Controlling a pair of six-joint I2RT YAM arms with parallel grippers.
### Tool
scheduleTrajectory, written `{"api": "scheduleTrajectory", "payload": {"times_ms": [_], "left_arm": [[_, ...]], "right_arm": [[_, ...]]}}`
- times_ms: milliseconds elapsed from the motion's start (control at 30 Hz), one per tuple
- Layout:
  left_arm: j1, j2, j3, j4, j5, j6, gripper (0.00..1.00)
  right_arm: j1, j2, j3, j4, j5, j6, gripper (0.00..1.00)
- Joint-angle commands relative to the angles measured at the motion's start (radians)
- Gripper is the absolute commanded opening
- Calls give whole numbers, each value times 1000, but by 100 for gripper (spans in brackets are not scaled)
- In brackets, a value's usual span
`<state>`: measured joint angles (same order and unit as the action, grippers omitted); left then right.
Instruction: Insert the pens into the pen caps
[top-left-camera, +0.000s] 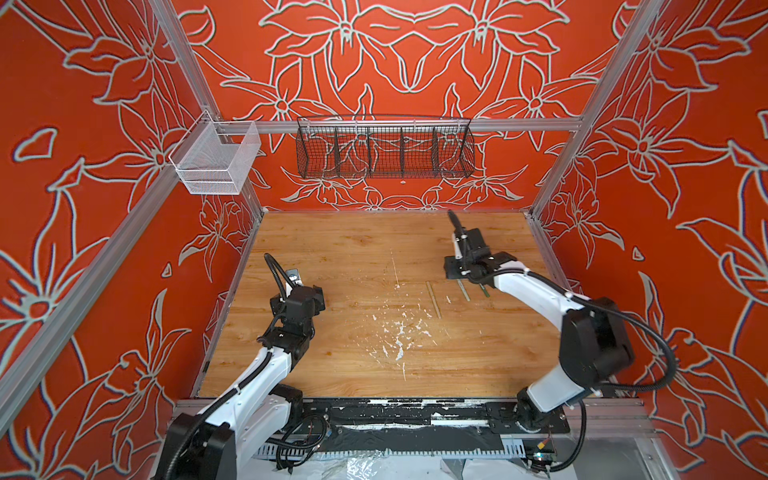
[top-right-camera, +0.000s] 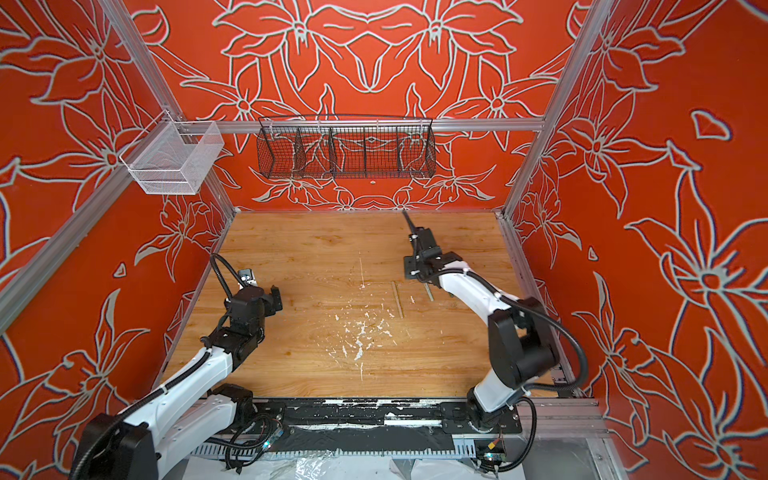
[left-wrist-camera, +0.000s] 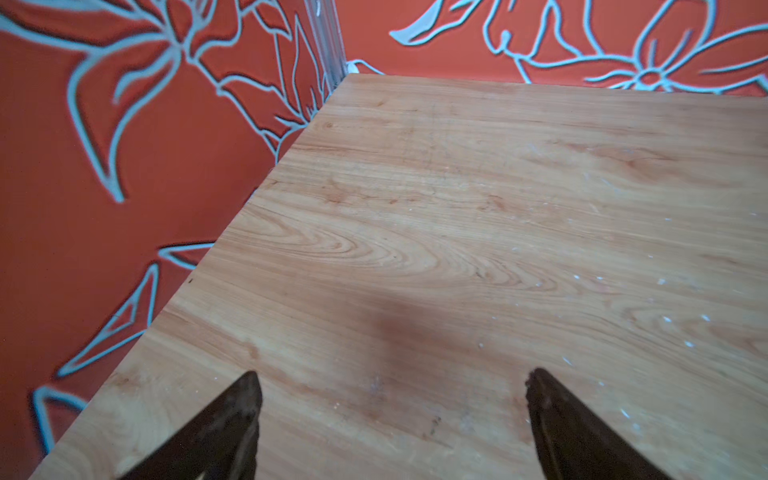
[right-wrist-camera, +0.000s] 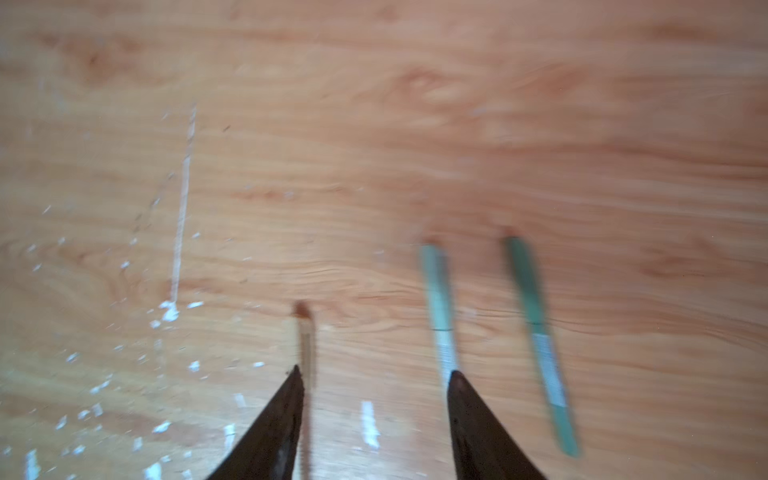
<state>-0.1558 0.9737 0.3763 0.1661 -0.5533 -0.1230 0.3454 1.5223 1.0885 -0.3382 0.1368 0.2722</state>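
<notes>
Nearest to the front, on the left, the left claw (left-wrist-camera: 392, 376) hangs over a bare part of the wooden table (top-left-camera: 332, 249). Its two fingers are spread wide and hold nothing. I think it is moving to stay out of the way.

A bit farther in, the middle of the table has white paint flecks (top-left-camera: 399, 332). They are only marks, not part of the job.

Just past the flecks, toward the right side, lie the three pens. They lie side by side, pointing almost the same way, with a gap between each: the beige pen (right-wrist-camera: 306, 345), then the pale green pen (right-wrist-camera: 438, 299), then the dark green pen (right-wrist-camera: 532, 299). The gaps should let a claw reach one pen without bumping the next.

The right claw (right-wrist-camera: 376, 374) hangs over them with its fingers apart and bare table between them. One fingertip is just beside the beige pen, the other just beside the pale green pen. It holds nothing.

I see no loose caps on the table. Each green pen has a thin line partway along, so I guess the caps are on already. The picture is blurry, so I cannot be sure.

Farthest away, on the back wall, hangs a black wire basket (top-left-camera: 384, 153), and on the left wall a white mesh basket (top-left-camera: 216, 162) — well apart from the pens.
</notes>
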Motion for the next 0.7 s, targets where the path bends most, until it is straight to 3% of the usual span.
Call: {"api": "scheduleTrajectory", "payload": {"times_ms": [0, 167, 300, 433, 467, 500, 567, 600, 633, 667], "left_arm": [[55, 89, -32, 223, 75, 47, 97], [83, 182, -67, 357, 211, 59, 97], [85, 285, -55, 416, 295, 101, 97], [116, 363, 3, 371, 363, 99, 97], [128, 364, 3, 370, 375, 94, 97], [128, 372, 4, 380, 371, 94, 97], [130, 370, 4, 376, 373, 94, 97], [130, 368, 8, 368, 374, 93, 97], [130, 369, 8, 368, 374, 92, 97], [130, 369, 6, 371, 374, 93, 97]], "right_arm": [[-66, -100, -155, 100, 228, -45, 57], [-121, -210, -445, 461, 413, -142, 58], [-179, -124, -572, 772, 363, -225, 58], [-188, -76, -608, 926, 246, -318, 54], [-186, -92, -659, 1009, 238, -324, 54], [-191, -143, -690, 984, 224, -303, 54], [-201, -157, -834, 1220, 174, -306, 57], [-211, -120, -885, 1346, 133, -322, 83], [-208, -55, -906, 1491, 127, -345, 97], [-194, -60, -876, 1424, 166, -346, 97]]}}
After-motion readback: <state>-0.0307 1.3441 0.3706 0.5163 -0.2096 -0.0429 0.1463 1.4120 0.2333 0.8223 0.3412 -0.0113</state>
